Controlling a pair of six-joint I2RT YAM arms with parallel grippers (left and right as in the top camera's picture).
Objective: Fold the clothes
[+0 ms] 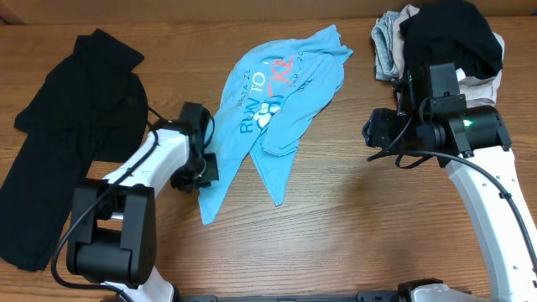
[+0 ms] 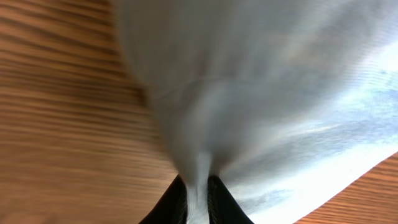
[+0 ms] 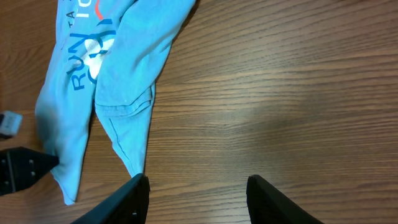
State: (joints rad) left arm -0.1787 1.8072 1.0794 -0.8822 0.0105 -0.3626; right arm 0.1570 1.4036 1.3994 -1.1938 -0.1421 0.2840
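A light blue T-shirt [image 1: 273, 101] with white and red-orange lettering lies crumpled across the middle of the table. My left gripper [image 1: 201, 172] is slightly open at its lower left edge; in the left wrist view the pale cloth [image 2: 249, 93] shows between the black fingers [image 2: 198, 202]. My right gripper [image 1: 377, 132] is open and empty over bare wood, to the right of the shirt. The right wrist view shows the shirt [image 3: 118, 74] ahead and left of the spread fingers [image 3: 198, 196]. A large black garment [image 1: 71, 126] lies spread at the far left.
A pile of grey, beige and black clothes [image 1: 436, 42] sits at the back right corner, behind my right arm. Bare wooden table [image 1: 352, 235] lies between the two arms and toward the front edge.
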